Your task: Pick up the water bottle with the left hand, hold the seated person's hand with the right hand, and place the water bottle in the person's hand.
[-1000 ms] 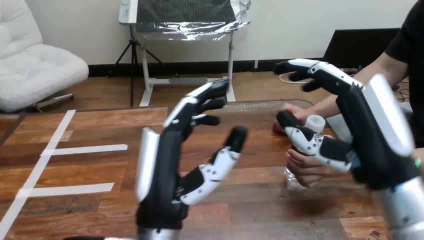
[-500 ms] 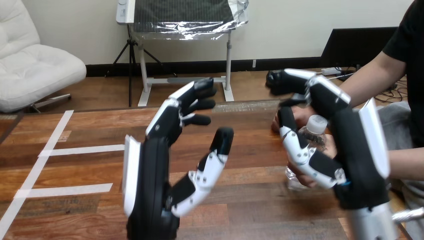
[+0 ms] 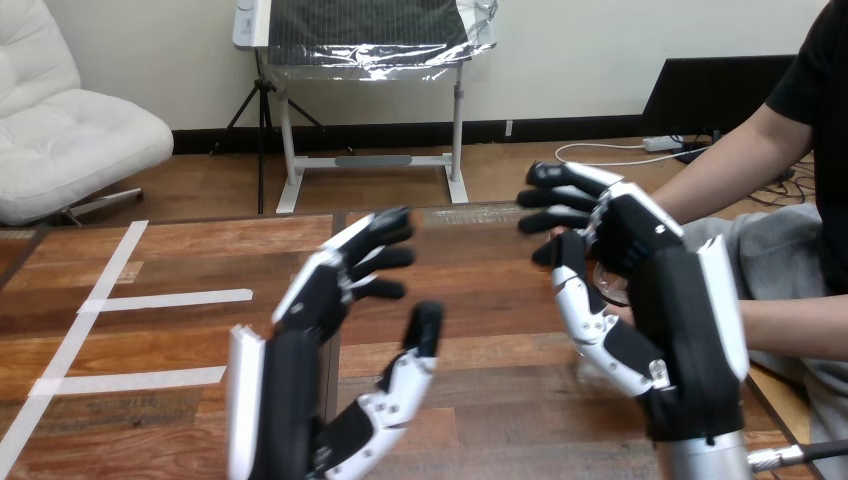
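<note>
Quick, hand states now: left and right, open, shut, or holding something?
Black-and-white left hand: open, fingers relaxed, holding nothing.
Black-and-white right hand: open, fingers spread, gripping nothing.

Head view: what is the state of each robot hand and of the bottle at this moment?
left hand: open, empty, raised above the table.
right hand: open, raised, in front of the water bottle.
water bottle: mostly hidden behind the right hand; what holds it cannot be seen.

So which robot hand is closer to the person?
The right hand, raised just before the person's forearm; the left hand hangs apart over the table.
</note>
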Robot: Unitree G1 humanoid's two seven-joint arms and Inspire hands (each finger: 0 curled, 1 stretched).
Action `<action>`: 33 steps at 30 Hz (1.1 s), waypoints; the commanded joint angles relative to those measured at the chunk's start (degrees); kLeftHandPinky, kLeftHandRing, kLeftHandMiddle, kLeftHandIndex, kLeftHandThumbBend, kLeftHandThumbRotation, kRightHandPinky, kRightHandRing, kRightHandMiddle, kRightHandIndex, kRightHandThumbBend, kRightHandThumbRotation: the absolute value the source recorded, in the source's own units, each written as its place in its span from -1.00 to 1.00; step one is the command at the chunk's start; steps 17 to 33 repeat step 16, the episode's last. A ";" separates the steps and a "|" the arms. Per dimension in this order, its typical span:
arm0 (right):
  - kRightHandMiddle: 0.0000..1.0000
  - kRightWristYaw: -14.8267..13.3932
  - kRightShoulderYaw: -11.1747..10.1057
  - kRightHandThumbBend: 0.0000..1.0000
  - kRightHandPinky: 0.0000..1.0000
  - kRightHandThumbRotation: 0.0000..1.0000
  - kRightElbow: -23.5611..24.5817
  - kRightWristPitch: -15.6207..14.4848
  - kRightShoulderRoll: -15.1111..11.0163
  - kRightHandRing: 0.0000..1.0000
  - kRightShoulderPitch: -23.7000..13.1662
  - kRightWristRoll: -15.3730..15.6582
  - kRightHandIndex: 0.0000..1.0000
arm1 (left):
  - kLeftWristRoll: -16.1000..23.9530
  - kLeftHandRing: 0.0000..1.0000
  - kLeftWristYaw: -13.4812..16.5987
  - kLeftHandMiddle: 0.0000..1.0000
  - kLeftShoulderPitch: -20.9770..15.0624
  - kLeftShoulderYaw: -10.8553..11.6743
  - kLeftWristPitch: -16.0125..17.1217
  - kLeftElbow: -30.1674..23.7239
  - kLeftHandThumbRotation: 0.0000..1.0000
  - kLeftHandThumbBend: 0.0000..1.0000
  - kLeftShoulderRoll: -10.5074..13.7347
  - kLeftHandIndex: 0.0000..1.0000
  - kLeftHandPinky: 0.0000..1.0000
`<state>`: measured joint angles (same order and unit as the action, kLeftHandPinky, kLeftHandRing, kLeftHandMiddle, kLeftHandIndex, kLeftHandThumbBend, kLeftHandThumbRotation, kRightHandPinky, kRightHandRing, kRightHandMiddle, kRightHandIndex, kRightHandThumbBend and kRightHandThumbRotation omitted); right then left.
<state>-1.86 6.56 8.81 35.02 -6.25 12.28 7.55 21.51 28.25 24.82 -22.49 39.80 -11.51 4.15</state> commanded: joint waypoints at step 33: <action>0.29 0.92 1.25 -1.00 -0.20 -1.00 -2.62 4.24 1.27 0.11 -1.50 0.57 0.42 | 1.20 0.36 2.47 0.49 2.76 -0.72 1.52 -1.72 -0.46 -0.34 -4.26 0.48 0.18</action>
